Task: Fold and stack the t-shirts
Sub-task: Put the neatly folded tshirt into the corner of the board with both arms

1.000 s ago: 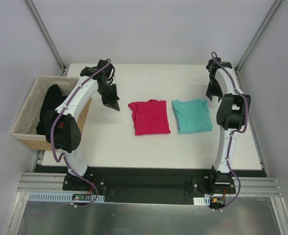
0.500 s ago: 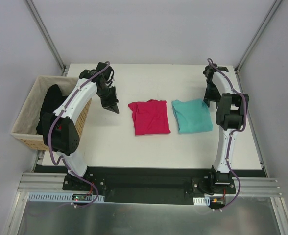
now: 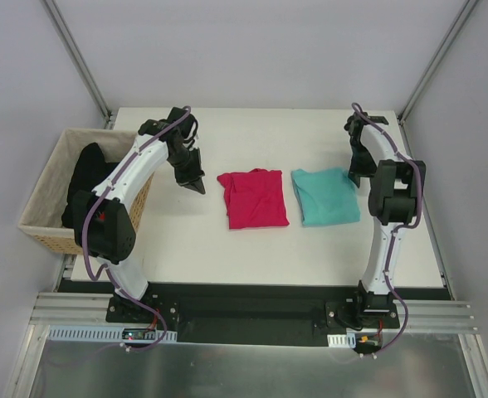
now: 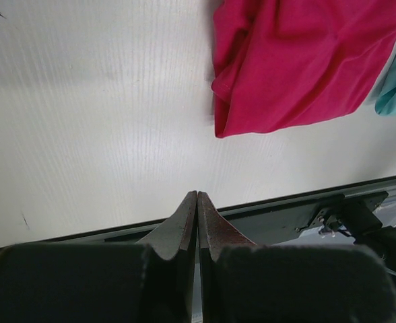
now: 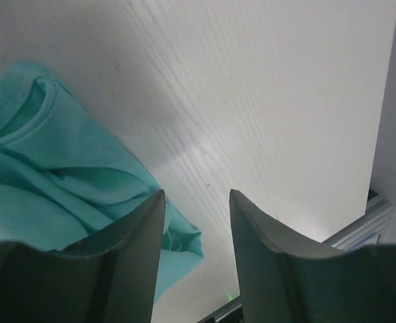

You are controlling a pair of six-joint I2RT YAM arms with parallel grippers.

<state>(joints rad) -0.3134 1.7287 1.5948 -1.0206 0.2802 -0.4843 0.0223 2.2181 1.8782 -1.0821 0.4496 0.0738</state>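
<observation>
The pink shirt [image 3: 254,199] and teal shirt [image 3: 325,196] lie folded side by side, mid-frame. The left jaws are shut and empty. The right jaws are half open, holding nothing, at the teal shirt's top right corner. I think they should pinch all the layers there.

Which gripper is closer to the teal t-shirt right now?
Right. The right gripper hangs open at the far right corner of the teal t-shirt. The left gripper, shut, hangs to the left of the pink t-shirt.

White arms [image 3: 136,166], black joints [image 3: 103,228] (purple cables [image 3: 407,322] alongside).
</observation>
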